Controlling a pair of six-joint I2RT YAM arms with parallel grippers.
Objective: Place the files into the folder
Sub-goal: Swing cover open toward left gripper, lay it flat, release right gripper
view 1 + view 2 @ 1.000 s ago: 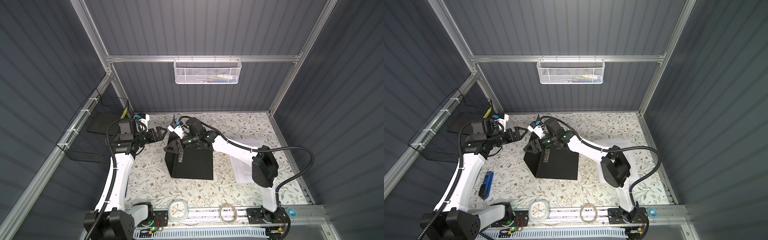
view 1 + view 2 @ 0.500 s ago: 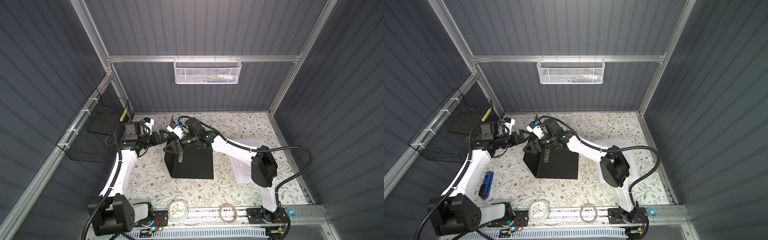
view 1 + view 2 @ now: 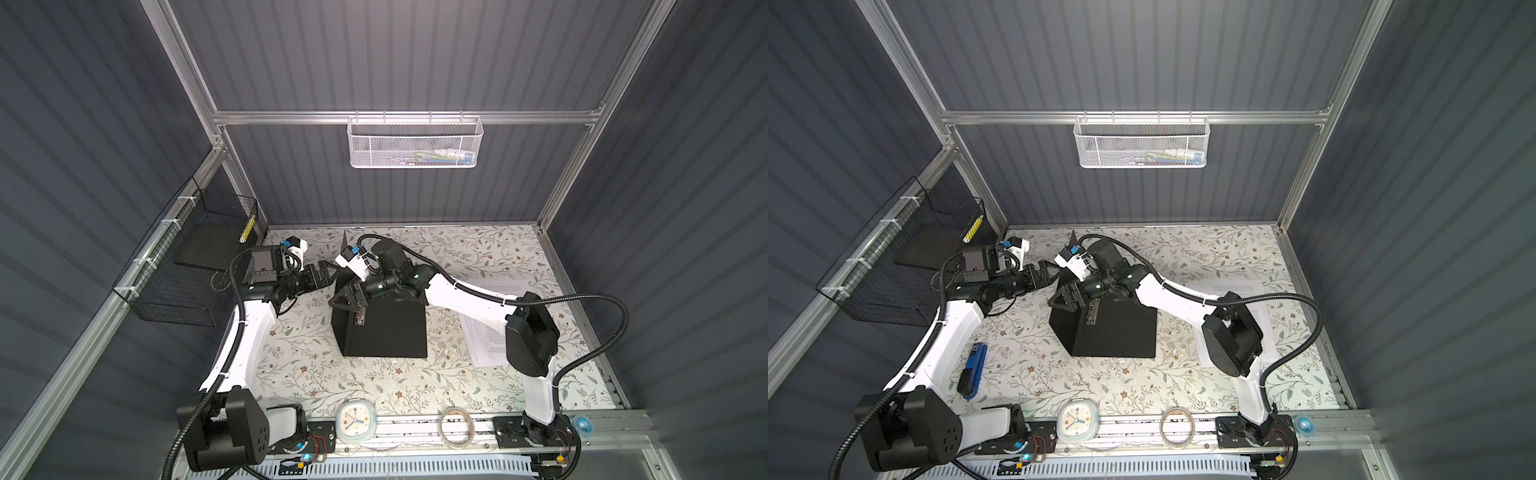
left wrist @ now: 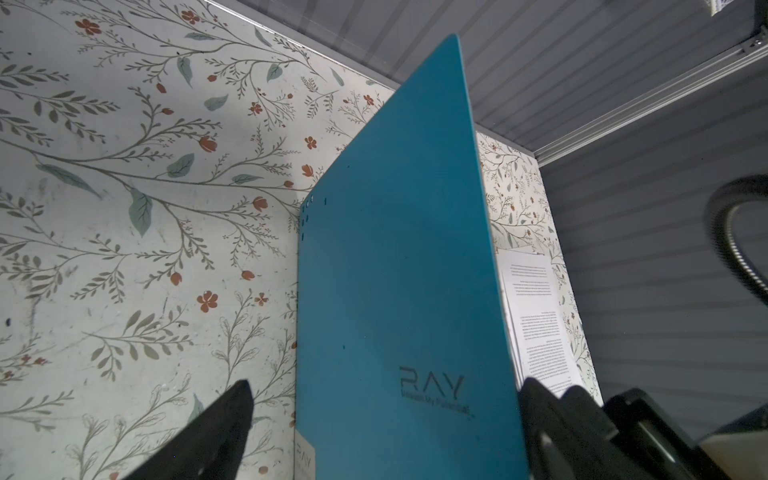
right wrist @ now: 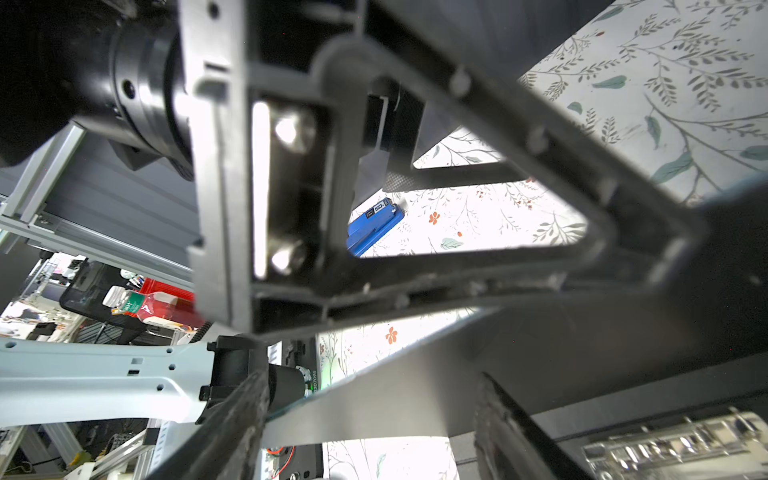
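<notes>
Left end effector [image 4: 386,384] gapes, straddling folder [image 4: 395,249] (blue in wrist view, black overhead).

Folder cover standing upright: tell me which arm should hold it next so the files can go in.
Left. The left gripper has open jaws either side of the folder's raised blue cover, while the files lie by the right arm, which could then fetch them.

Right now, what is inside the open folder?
Only the metal clip shows on the bare black inner face of the folder; no sheets. The right gripper hides its far corner.
</notes>
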